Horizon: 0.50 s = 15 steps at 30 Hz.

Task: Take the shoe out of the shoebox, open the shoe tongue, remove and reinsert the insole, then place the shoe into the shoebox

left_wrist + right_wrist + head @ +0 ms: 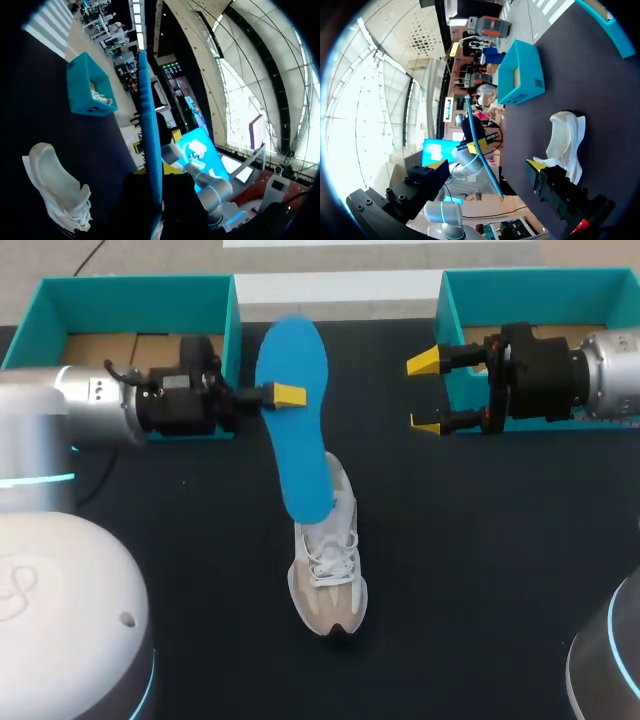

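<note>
Head view: the left fingers (285, 397) are clamping the blue insole (293, 430) by one edge, pressing from both sides and holding it tilted over the tabletop (480, 540). Its lower end is overlapping the heel of the shoe (328, 575), which is sitting upright on its sole. The right fingers (428, 365) are hanging wide apart and empty before a shoebox (540, 285). The insole step seems to be in hand; reinserting is calling for the lower tip to be steered into the shoe's opening.

Left wrist view: the insole (150, 125) is running edge-on out from between the fingers, with the shoe (55, 187) lying beside it, untouched.

Right wrist view: the spread fingers are gripping nothing, and the shoe (565, 142) is lying just beyond one tip.
</note>
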Motion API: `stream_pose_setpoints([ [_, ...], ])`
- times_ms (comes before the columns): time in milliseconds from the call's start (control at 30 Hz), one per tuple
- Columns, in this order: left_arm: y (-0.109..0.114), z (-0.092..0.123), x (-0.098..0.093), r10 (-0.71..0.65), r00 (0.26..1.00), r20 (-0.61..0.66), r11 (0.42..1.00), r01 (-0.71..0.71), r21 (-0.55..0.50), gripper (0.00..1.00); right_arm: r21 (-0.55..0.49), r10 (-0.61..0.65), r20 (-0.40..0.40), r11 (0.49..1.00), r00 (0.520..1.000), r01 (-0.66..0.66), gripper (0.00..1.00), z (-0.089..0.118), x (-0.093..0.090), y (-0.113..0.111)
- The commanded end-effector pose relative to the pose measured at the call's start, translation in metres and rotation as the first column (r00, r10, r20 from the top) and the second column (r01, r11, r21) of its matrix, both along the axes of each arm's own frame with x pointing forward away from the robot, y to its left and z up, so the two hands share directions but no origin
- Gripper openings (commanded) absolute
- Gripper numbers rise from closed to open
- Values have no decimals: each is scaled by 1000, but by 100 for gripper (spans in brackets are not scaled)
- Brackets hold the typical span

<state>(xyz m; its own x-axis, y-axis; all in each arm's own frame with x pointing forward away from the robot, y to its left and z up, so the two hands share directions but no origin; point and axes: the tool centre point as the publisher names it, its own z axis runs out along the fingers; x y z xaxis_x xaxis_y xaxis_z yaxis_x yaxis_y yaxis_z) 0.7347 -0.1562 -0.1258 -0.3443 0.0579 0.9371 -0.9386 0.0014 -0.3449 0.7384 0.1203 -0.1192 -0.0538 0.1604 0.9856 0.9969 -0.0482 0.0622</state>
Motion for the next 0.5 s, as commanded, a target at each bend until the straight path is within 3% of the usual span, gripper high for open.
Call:
stream_pose_setpoints([
  [33,-3,-2,2,-6,974,-225,999,15,41,0,-1,-1,-1,1000,1000,1,100,0,1,2],
  [333,-9,-16,7,-23,978,-206,999,27,17,0,-1,-1,-1,1000,1000,1,100,0,1,2],
  [367,-10,-16,7,-22,978,-206,1000,26,17,0,-37,27,25,999,999,-26,100,0,0,4],
  [500,-12,-19,9,-19,975,-220,1000,23,14,0,-152,7,-1,988,1000,-7,100,2,-9,12],
])
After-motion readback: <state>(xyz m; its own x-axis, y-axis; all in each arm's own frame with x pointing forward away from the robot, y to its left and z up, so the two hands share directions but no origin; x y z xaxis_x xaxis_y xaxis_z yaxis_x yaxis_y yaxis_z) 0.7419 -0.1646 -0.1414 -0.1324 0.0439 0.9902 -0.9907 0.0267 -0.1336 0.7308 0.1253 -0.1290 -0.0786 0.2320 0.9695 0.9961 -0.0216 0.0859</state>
